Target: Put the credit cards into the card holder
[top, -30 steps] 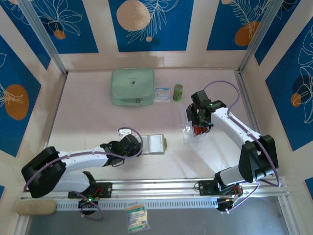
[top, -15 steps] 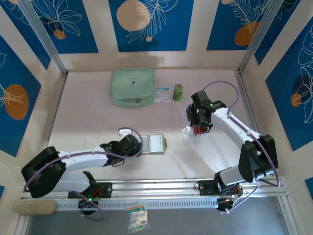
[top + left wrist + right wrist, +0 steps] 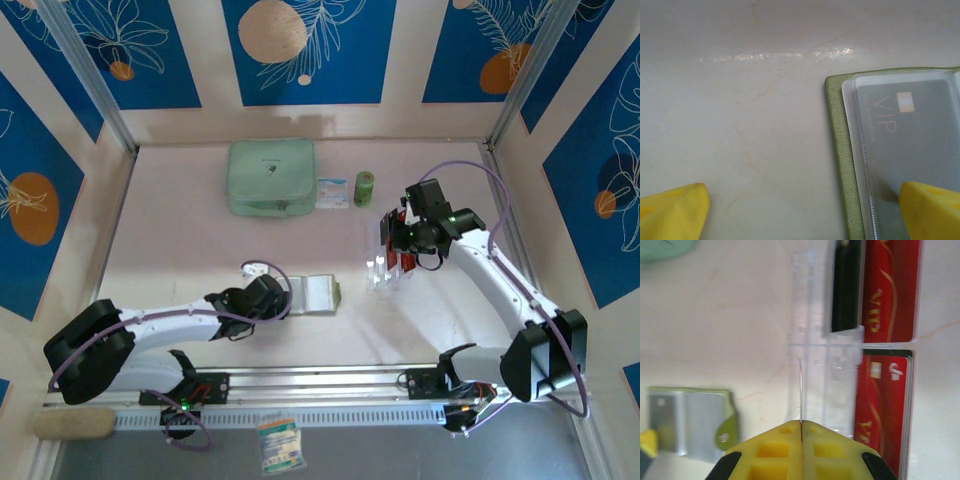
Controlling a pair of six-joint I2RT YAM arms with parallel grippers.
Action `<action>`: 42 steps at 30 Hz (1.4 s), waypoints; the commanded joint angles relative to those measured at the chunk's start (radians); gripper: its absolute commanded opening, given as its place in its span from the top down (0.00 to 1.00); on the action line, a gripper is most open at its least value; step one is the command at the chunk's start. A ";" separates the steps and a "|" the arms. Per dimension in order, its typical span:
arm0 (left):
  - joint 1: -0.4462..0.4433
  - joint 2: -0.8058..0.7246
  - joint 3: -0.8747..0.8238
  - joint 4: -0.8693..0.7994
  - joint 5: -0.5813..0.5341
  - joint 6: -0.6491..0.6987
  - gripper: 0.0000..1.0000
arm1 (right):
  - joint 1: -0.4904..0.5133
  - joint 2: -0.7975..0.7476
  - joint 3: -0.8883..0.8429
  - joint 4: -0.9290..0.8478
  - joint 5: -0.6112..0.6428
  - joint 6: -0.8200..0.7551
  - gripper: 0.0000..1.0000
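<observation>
The olive-green card holder (image 3: 315, 294) lies open in the middle of the table, with a grey VIP card (image 3: 910, 135) in its clear sleeve. My left gripper (image 3: 275, 297) is open and straddles the holder's left edge (image 3: 837, 140), with one yellow fingertip (image 3: 930, 210) over the sleeve. My right gripper (image 3: 801, 424) is shut on a thin credit card (image 3: 801, 390), seen edge-on above the clear acrylic rack (image 3: 825, 365). Red cards (image 3: 890, 290) and a black card (image 3: 845, 285) stand in the rack (image 3: 385, 265). The holder's snap tab (image 3: 725, 432) shows at the lower left of the right wrist view.
A pale mint zip pouch (image 3: 271, 177) lies at the back, with a small packet (image 3: 332, 192) and a green cylinder (image 3: 364, 188) to its right. Patterned walls close in the table on three sides. Another packet (image 3: 280, 445) lies in front of the rail.
My right gripper has closed on a card at the rack, and its arm has swung out to the right. The left arm and card holder have not moved.
</observation>
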 commanded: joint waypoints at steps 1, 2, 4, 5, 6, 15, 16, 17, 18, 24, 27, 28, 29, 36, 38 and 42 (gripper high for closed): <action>0.008 0.004 0.004 -0.039 -0.029 -0.017 0.04 | 0.024 -0.042 0.008 0.033 -0.132 0.041 1.00; 0.008 0.003 0.004 -0.043 -0.030 -0.019 0.04 | 0.033 -0.054 -0.007 0.056 -0.149 0.059 1.00; 0.007 0.001 0.006 -0.054 -0.039 -0.027 0.04 | 0.056 -0.077 -0.050 0.130 -0.201 0.095 1.00; 0.008 0.003 0.006 -0.061 -0.044 -0.032 0.04 | 0.071 -0.088 -0.079 0.172 -0.223 0.121 1.00; 0.008 0.000 0.006 -0.066 -0.048 -0.037 0.04 | 0.084 -0.095 -0.106 0.214 -0.241 0.144 1.00; 0.008 -0.018 0.006 -0.098 -0.070 -0.059 0.05 | 0.295 -0.037 -0.352 0.640 -0.230 0.335 1.00; 0.008 -0.020 0.006 -0.100 -0.070 -0.060 0.05 | 0.316 -0.021 -0.371 0.684 -0.220 0.352 1.00; 0.007 -0.019 0.006 -0.101 -0.070 -0.058 0.04 | 0.336 -0.002 -0.390 0.728 -0.207 0.368 1.00; 0.007 -0.020 0.006 -0.101 -0.069 -0.060 0.04 | 0.349 0.014 -0.403 0.761 -0.200 0.381 1.00; 0.007 -0.020 0.008 -0.109 -0.069 -0.061 0.05 | 0.427 0.112 -0.456 0.941 -0.141 0.443 1.00; 0.006 -0.023 0.011 -0.112 -0.069 -0.060 0.05 | 0.449 0.164 -0.434 0.964 -0.137 0.451 1.00; 0.006 -0.023 0.010 -0.113 -0.069 -0.060 0.04 | 0.455 0.181 -0.422 0.964 -0.133 0.451 1.00; 0.008 -0.024 0.012 -0.114 -0.069 -0.059 0.04 | 0.458 0.195 -0.412 0.965 -0.135 0.451 1.00; 0.008 -0.030 0.015 -0.118 -0.072 -0.057 0.04 | 0.468 0.275 -0.365 0.967 -0.142 0.451 1.00; 0.008 -0.033 0.015 -0.117 -0.072 -0.055 0.04 | 0.468 0.296 -0.358 0.970 -0.149 0.456 1.00; 0.007 -0.034 0.015 -0.116 -0.074 -0.052 0.04 | 0.468 0.331 -0.345 0.977 -0.163 0.464 1.00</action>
